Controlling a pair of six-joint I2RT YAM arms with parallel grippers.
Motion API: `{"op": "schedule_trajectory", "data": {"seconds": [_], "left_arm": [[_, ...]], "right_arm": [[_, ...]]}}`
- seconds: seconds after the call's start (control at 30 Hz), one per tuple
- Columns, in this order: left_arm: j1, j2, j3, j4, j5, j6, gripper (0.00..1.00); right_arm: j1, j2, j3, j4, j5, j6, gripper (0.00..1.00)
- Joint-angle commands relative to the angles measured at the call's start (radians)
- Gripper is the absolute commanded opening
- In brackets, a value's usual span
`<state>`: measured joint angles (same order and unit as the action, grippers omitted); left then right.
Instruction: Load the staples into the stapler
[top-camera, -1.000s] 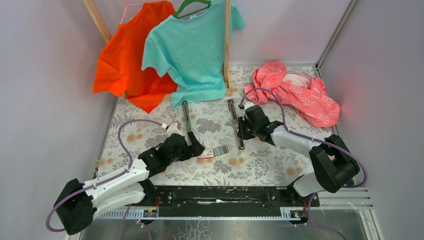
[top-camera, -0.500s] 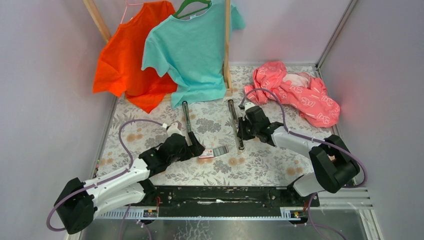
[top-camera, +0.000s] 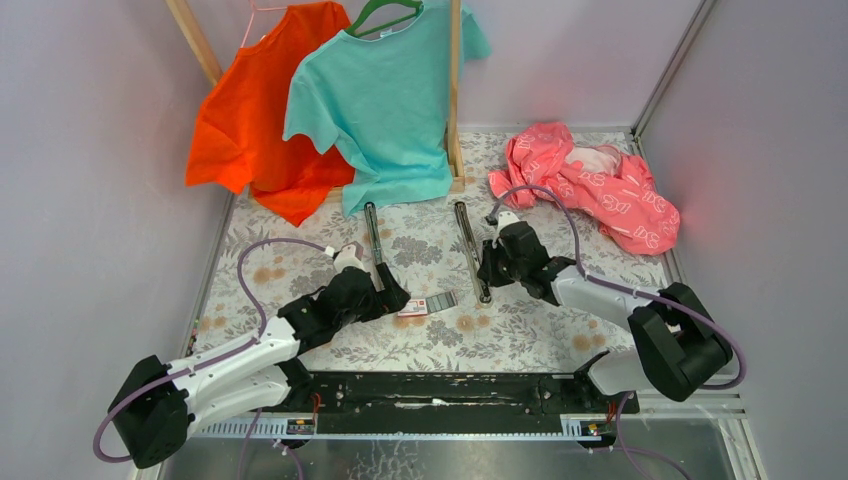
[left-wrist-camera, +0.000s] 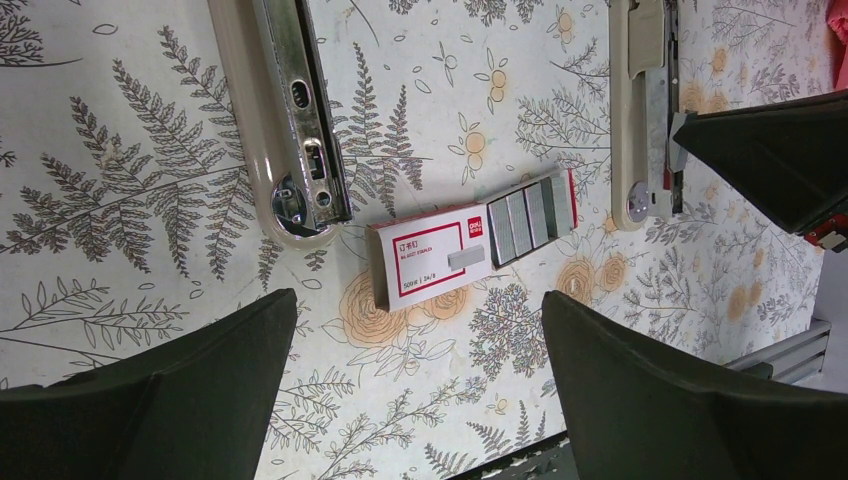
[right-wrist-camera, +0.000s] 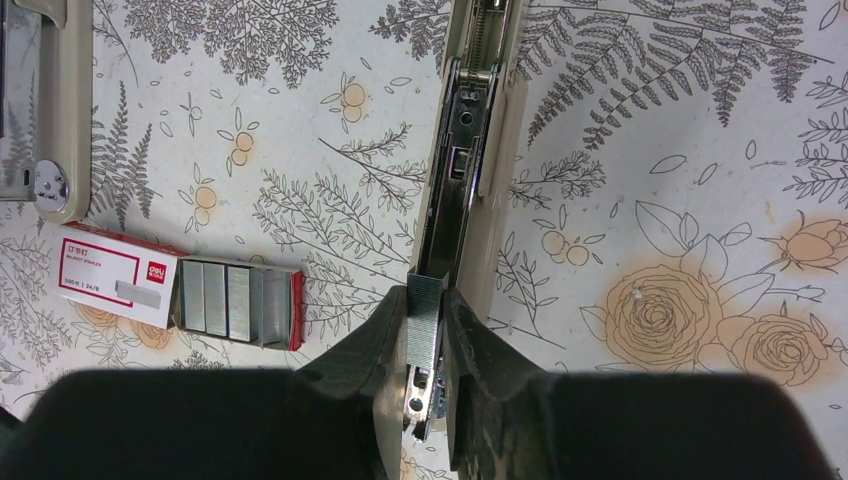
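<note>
So the staples box (left-wrist-camera: 470, 250) lies flat on the floral desk (top-camera: 520, 330), in the gap between the two opened-out staplers, close to their near ends. Its tray is slid partway out of the white-and-red sleeve, with a few grey strips showing side by side.

The left pincer (left-wrist-camera: 417, 300) is spread wide and holds nothing. From its wrist cam the box sits just ahead of the gap between the two fingers, a bit toward the right finger, not touching either one. In the top view the box is just to the right of that pincer's tip. The left stapler (left-wrist-camera: 285, 110) has its rounded end just beside the sleeve end of the box.

The right pincer (right-wrist-camera: 427, 300) is squeezed narrow on a single staple strip (right-wrist-camera: 425, 330), gripped between both fingertips. That strip lines up lengthwise with the open metal channel of the right stapler (right-wrist-camera: 470, 150), right over the channel's near end. Can't tell whether it's actually seated in the channel or just above it. From this wrist cam the box is off to the left of the pincer, apart from it, tray end pointing toward the stapler.

At the back there's an orange shirt (top-camera: 260, 110) and a teal shirt (top-camera: 385, 100) on hangers, plus a crumpled pink garment (top-camera: 590, 185) at the far right of the desk.
</note>
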<state>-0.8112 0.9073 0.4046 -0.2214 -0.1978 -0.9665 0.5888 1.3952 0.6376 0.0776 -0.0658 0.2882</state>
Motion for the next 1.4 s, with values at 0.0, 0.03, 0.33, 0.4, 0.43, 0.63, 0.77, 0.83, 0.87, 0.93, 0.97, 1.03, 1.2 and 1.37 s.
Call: {"op": "schedule_trajectory", "data": {"seconds": [0.0, 0.03, 0.33, 0.4, 0.43, 0.63, 0.77, 0.83, 0.87, 0.93, 0.97, 1.03, 1.2, 1.37], "left_arm": [[-0.001, -0.014, -0.014, 0.042, -0.005, -0.003, 1.00], [0.000, -0.012, -0.014, 0.042, -0.003, -0.004, 1.00], [-0.001, -0.024, -0.015, 0.035, -0.002, -0.006, 1.00], [-0.001, -0.026, -0.017, 0.034, -0.004, -0.006, 1.00], [-0.001, -0.027, -0.017, 0.034, -0.003, -0.006, 1.00], [-0.002, -0.020, -0.015, 0.037, -0.001, -0.003, 1.00], [0.000, -0.023, -0.016, 0.036, 0.001, -0.003, 1.00], [0.000, -0.025, -0.018, 0.034, 0.000, -0.003, 1.00], [-0.001, -0.027, -0.019, 0.035, -0.001, -0.003, 1.00], [0.000, -0.026, -0.019, 0.037, -0.001, -0.003, 1.00], [0.000, -0.025, -0.017, 0.038, 0.001, -0.003, 1.00], [0.000, -0.020, -0.017, 0.044, 0.005, -0.001, 1.00], [-0.001, 0.002, -0.012, 0.054, 0.018, 0.001, 1.00], [-0.001, 0.004, -0.010, 0.053, 0.019, 0.003, 1.00]], "right_arm": [[-0.003, -0.044, -0.040, 0.043, 0.001, 0.013, 0.22], [-0.002, -0.045, -0.044, 0.051, -0.007, 0.014, 0.23], [-0.003, -0.039, -0.040, 0.051, -0.030, 0.011, 0.30], [-0.003, -0.050, -0.035, 0.043, -0.022, 0.008, 0.31], [-0.003, -0.054, -0.033, 0.038, -0.018, 0.007, 0.32], [-0.002, -0.055, -0.018, 0.021, -0.007, 0.002, 0.35], [-0.003, -0.062, -0.007, 0.014, 0.000, 0.003, 0.37], [-0.003, -0.070, 0.007, 0.002, 0.009, 0.003, 0.38], [-0.002, -0.074, 0.015, -0.007, 0.015, 0.002, 0.38], [-0.003, -0.072, 0.036, -0.029, 0.024, -0.002, 0.40], [-0.003, -0.068, 0.046, -0.038, 0.026, -0.004, 0.41], [-0.003, -0.058, 0.063, -0.054, 0.041, -0.002, 0.45], [-0.002, -0.010, 0.120, -0.112, 0.139, 0.012, 0.49], [-0.003, 0.051, 0.166, -0.142, 0.219, 0.021, 0.53]]}}
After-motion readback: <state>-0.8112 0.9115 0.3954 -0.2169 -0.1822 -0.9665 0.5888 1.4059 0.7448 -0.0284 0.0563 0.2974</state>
